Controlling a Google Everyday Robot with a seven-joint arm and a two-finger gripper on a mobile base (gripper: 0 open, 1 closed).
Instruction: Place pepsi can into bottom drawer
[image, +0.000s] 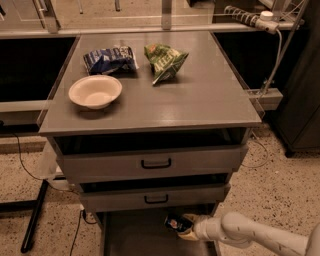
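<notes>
Speckled flooring (285, 190) is seen around a grey cabinet whose flat worktop (200, 100) fills the upper half of the view. On the worktop a pale bowl (95, 91) is set near the front left corner, empty side up. Behind it a blue-and-white snack bag (109, 59) is laid, and just to the right of that a green snack bag (165, 61) is found, the two bags close together but apart from the bowl. Below the worktop two grey drawer fronts are stacked, the upper drawer front (205, 161) and the lower drawer front (115, 199), each fitted with a black handle at its middle. Beneath them the bottom drawer (135, 235) is pulled out toward the camera, and its flat grey floor is exposed. A white arm (250, 234) is brought in from the lower right corner, and its hand (182, 226) is positioned over the right part of the open bottom drawer, just under the lower drawer front. The pepsi can (173, 221) is held there, tilted on its side; the hand appears to be clamped on it, though the dim light makes the fingers hard to trace. Whether the can is touching the drawer floor cannot be told. A black cable (20, 157) is trailed across the floor at the left.
</notes>
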